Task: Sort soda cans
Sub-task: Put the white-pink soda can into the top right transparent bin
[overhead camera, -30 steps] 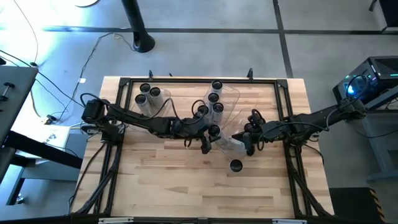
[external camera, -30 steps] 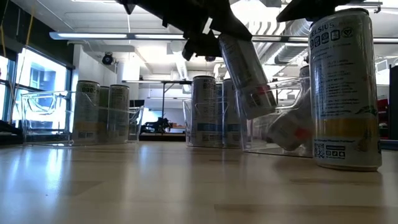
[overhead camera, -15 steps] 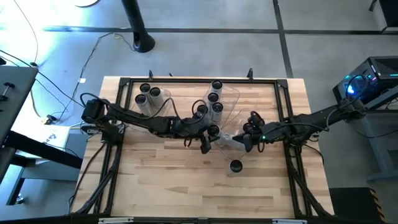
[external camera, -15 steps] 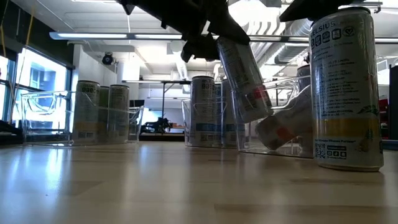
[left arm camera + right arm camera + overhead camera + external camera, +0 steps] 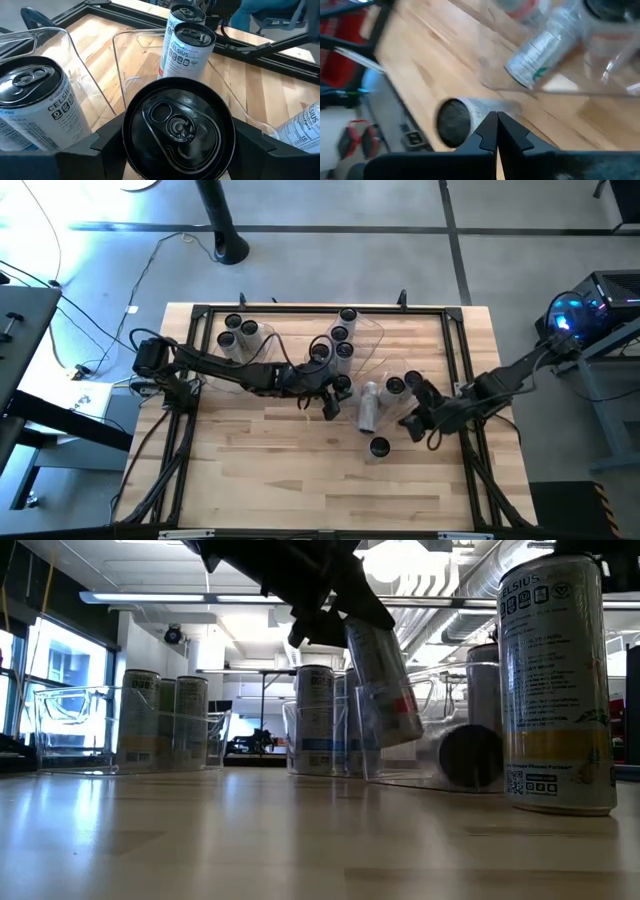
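Observation:
My left gripper [image 5: 335, 392] reaches in from the table's left, shut on a soda can [image 5: 382, 675] by the near end of the middle clear bin [image 5: 372, 340]. That bin holds several upright cans [image 5: 341, 334]. The left bin [image 5: 262, 340] holds three cans [image 5: 238, 333]. One can [image 5: 368, 408] lies on its side in the right clear bin, just right of the held can. Three more stand upright on their bases, two [image 5: 395, 387] beside the lying can and one [image 5: 379, 447] nearer the front edge. My right gripper [image 5: 408, 424] is shut and holds nothing, right of the lying can. My left gripper pinches the can's side wall just below its top rim [image 5: 131, 150] between its two fingers [image 5: 102, 147], one on each side. The fingers slant down from the table's left. The can hangs tilted, top toward the gripper and bottom [image 5: 405, 730] lower, clear of the table.
A black frame [image 5: 300, 310] runs around the table's edges. Bare wood lies along the near half of the table [image 5: 280, 470]. The lying can [image 5: 470, 755] shows its dark end to the low view, close to the bin's wall.
My right gripper has drawn back toward the table's right and near edges and turned, staying shut. The can that leaned tilted beside it has fallen and now lies flat on its side. The middle bin with its cans has slid slightly toward the left.

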